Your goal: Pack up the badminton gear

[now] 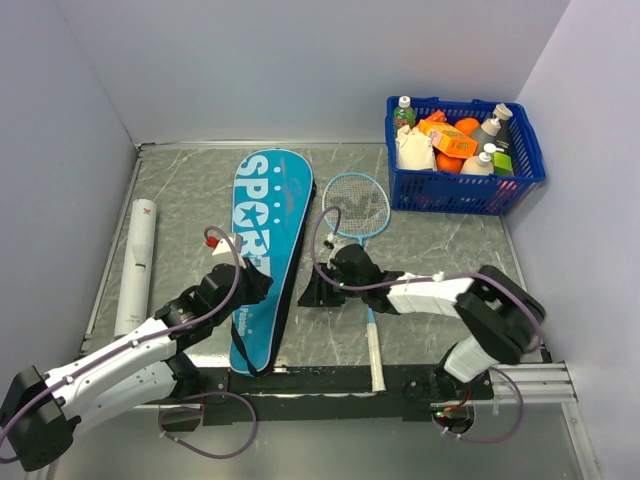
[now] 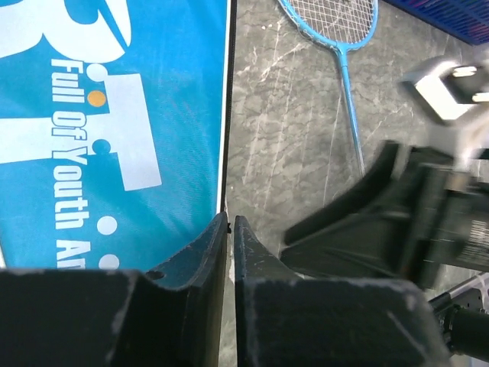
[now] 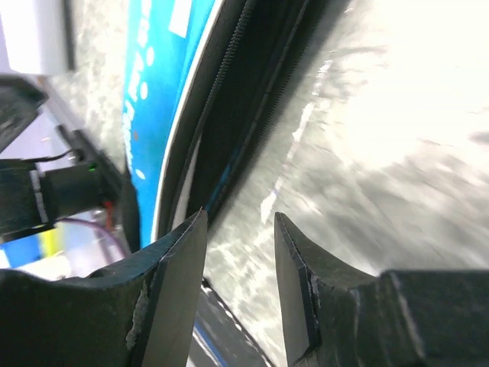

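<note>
The blue racket-shaped bag lettered SPORT lies flat on the grey table. One blue-and-white racket lies to its right, its white handle reaching toward the near edge. A long white tube with a red mark lies at the left. My left gripper sits at the bag's right edge, its jaws almost together above the black rim there. Just right of the bag, my right gripper is open with nothing between its fingers, next to the bag's zip edge.
A blue plastic mesh basket full of bottles and packets stands at the back right. Grey walls close in the table on the left, back and right. A black rail runs along the near edge.
</note>
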You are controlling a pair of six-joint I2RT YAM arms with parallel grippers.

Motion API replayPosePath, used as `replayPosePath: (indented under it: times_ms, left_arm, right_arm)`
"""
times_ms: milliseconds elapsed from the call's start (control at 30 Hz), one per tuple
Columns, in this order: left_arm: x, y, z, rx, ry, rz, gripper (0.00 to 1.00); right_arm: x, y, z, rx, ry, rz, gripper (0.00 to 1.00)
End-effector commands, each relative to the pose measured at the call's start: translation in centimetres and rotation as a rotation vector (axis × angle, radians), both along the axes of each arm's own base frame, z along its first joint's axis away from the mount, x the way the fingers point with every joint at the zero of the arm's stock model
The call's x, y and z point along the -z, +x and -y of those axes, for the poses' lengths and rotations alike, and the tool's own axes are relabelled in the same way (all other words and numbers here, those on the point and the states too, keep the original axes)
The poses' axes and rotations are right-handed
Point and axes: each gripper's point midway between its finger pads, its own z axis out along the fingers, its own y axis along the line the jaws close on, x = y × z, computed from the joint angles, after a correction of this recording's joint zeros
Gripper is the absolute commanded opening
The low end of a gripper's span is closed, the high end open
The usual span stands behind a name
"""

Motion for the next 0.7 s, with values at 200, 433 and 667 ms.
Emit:
replayPosePath:
  times_ms: [200,433,667]
  left_arm:
    - [-1.3,1.1,0.8,0.049,0.081,0.048,0.26]
    - [-0.4,2.0,1.9,0.112,0.204,0.006,0.42]
    - [0.6,2.7,3.1,0.145,0.249,-0.034,0.45]
  right_arm:
    - [-2.8,2.5,8.8,0.159,-0.337,0.206,0.54]
    - [-3.3,4.6,14.2,0.249,-0.506,0.173,0.57]
    - [-2.5,5.4,16.1,0.272,-0.522,0.110,0.57]
